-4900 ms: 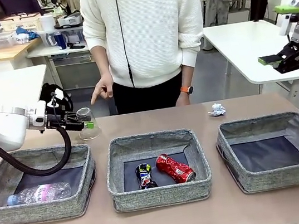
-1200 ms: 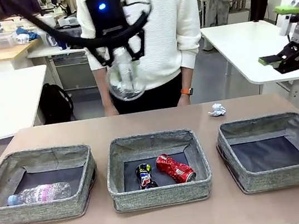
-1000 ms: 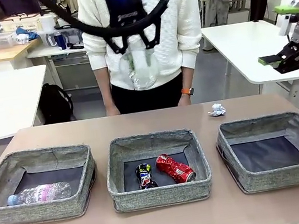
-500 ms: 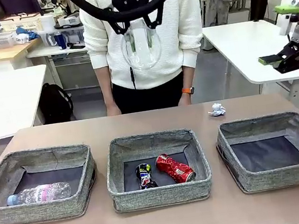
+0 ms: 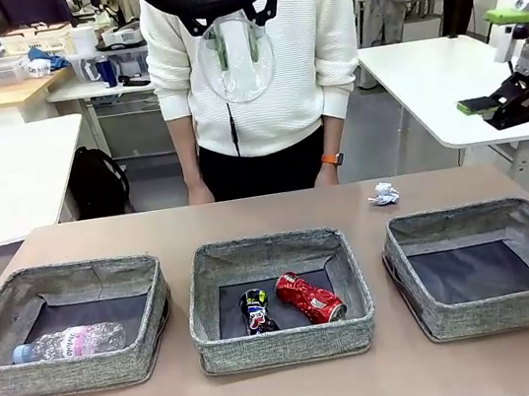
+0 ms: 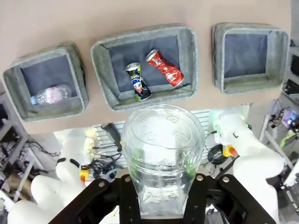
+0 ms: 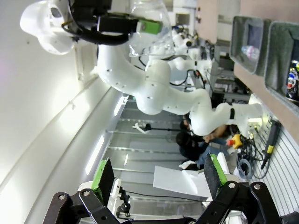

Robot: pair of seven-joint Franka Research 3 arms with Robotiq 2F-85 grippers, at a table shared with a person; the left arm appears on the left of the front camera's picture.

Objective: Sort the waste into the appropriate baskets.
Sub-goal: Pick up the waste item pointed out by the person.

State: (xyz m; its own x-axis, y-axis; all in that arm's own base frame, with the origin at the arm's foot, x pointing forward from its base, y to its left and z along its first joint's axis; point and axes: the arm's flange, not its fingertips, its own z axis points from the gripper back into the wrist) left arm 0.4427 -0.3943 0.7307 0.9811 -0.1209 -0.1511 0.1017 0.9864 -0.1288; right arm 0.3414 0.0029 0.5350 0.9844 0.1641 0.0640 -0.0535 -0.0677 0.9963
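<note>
Left gripper (image 5: 235, 43): closed on the clear plastic cup (image 5: 239, 74), one green pad pressed against each side of its wall. The cup projects beyond the fingertips turned on its side. It hangs high above the middle basket (image 5: 286, 339), in front of the chest of the person (image 5: 261, 109) standing beyond that basket.

Right gripper (image 7: 158, 175): jaws spread wide, nothing between them. It is raised well to the right of the middle basket.

Middle basket contents: crushed red can (image 5: 310, 297) and crushed dark can (image 5: 255, 311), side by side.

Left basket (image 5: 71, 371), beside the middle basket: clear plastic bottle (image 5: 70, 342) lying flat.

Crumpled white paper ball (image 5: 383, 194): on the table (image 5: 294, 393), beyond and right of the middle basket.
</note>
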